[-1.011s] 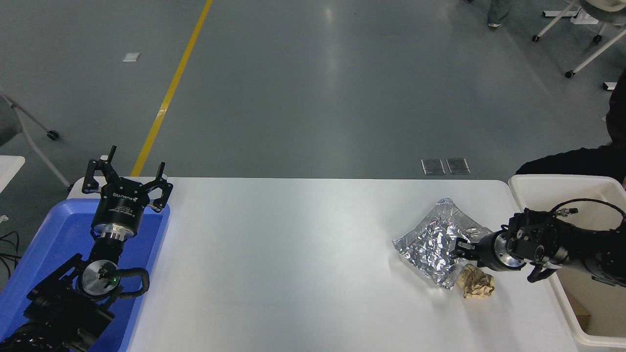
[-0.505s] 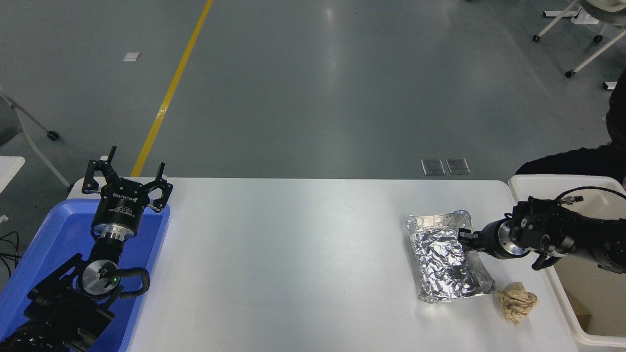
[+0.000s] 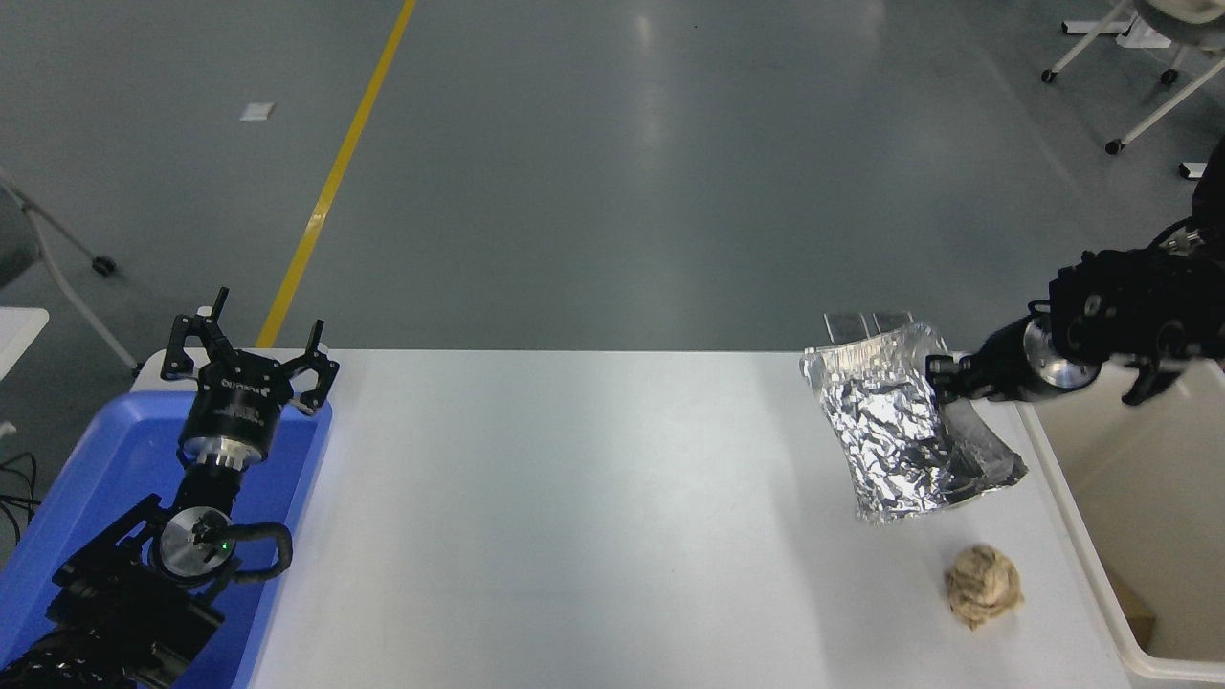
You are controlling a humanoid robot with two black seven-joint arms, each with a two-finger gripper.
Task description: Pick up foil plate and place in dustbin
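The foil plate (image 3: 890, 431) is a shiny silver crinkled tray. It hangs tilted in the air above the table's right side. My right gripper (image 3: 940, 376) is shut on its right rim and holds it up, just left of the dustbin (image 3: 1081, 536). The dustbin is a cream-white deep bin at the table's right edge. My left gripper (image 3: 247, 346) is open and parked at the lower left over a blue tray.
A small tan crumpled paper ball (image 3: 983, 585) lies on the white table (image 3: 574, 498) below the plate, near the bin's wall. A blue plastic tray (image 3: 115, 498) sits at the left edge. A person's dark sleeve shows at the far right.
My right gripper has lifted the foil plate off the table and moved it up and toward the far right. The paper ball has rolled toward the front right.
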